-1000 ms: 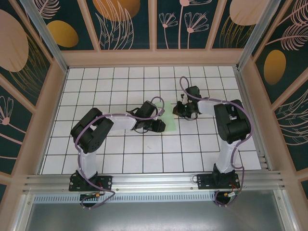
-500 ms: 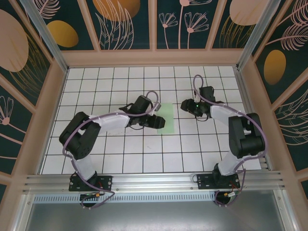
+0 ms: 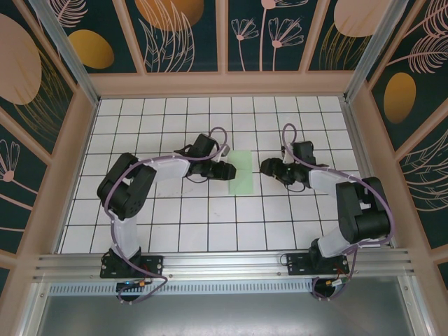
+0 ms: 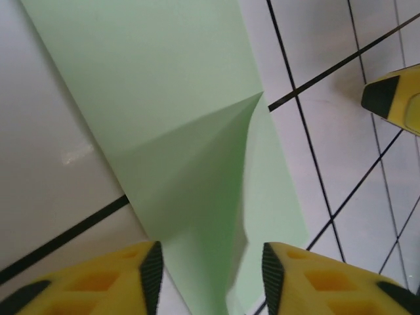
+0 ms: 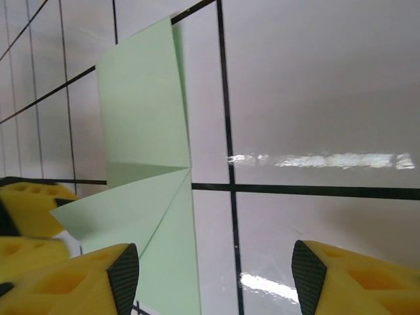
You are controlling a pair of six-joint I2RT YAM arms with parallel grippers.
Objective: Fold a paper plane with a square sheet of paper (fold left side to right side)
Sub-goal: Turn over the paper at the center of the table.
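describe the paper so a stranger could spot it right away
On the white grid table, look mid-table between the left gripper and the right gripper. The paper lies there: a pale green folded strip with a diagonal fold, the only green thing on the white tiles.

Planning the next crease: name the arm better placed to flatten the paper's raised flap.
Left, probably: the left hand straddles the raised flap with open fingers; the right hand sits beside the paper.
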